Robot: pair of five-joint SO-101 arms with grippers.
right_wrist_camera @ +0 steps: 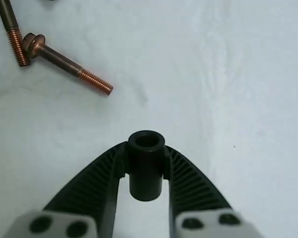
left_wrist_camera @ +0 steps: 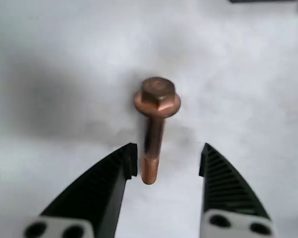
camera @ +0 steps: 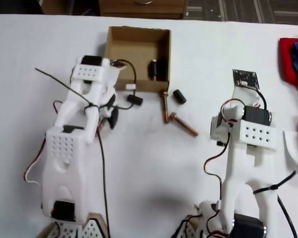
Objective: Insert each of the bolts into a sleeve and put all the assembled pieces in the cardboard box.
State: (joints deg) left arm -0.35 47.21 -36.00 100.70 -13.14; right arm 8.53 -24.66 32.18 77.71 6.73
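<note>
A black cylindrical sleeve (right_wrist_camera: 146,171) is clamped upright between the jaws of the right gripper (right_wrist_camera: 145,151), which are closed against its sides. Its open bore is turned toward the wrist camera, above the white table (camera: 149,168).

The jaws of the left gripper (left_wrist_camera: 169,151) are held partly apart, wider than the copper-coloured hex-head bolt (left_wrist_camera: 155,129) set between them. The threaded end of this bolt is seen against one finger (left_wrist_camera: 120,171), and a clear gap is left to the other. Its flanged head is pointed away from the fingertips.

Two further copper bolts (camera: 165,106) (camera: 185,125) are laid on the table just in front of the brown cardboard box (camera: 114,59), the head of one just beside the threaded end of the other. Two loose black sleeves (camera: 134,99) (camera: 179,96) are found near them, close to the box's front wall. Inside the box, what appears to be one assembled piece (camera: 153,69) is lying by the right wall.
</note>
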